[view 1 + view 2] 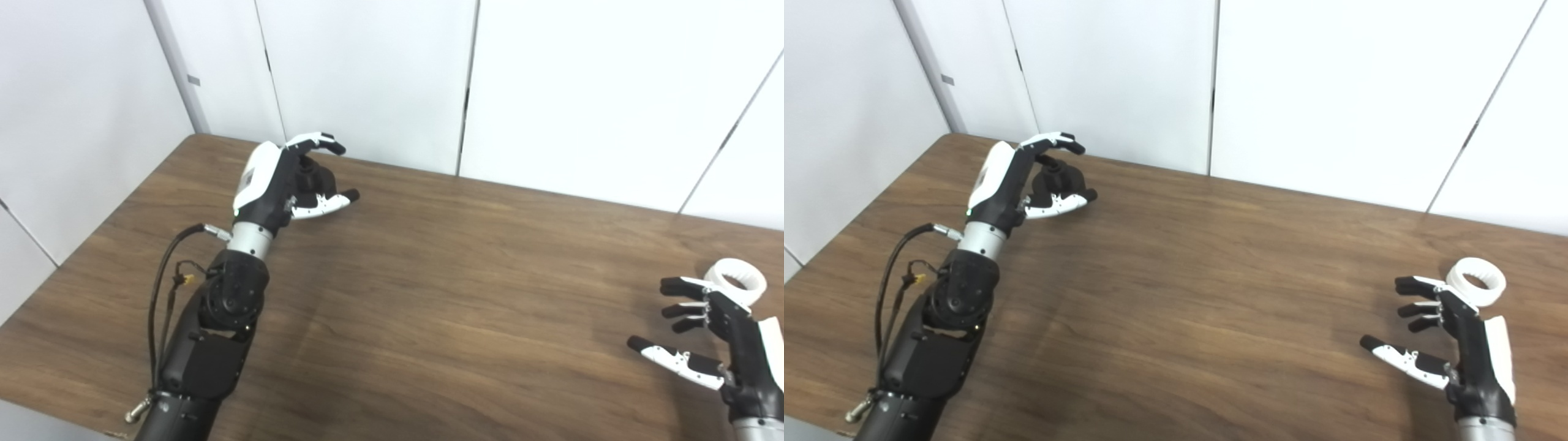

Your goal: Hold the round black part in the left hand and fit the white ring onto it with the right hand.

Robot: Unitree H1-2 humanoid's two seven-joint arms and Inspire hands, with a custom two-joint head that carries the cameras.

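Upper left: left hand [1020, 180], fingers curled around the round black part [1062, 177]. Lower right: right hand [1454, 340], fingers apart, beside the white ring [1478, 281] on the bench [1200, 294].

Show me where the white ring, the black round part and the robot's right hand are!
white ring [1477, 281]: right eye view, on its near rim.
round black part [1061, 176]: right eye view, on its dark body between the left hand's fingers.
right hand [723, 343]: left eye view, on the palm.
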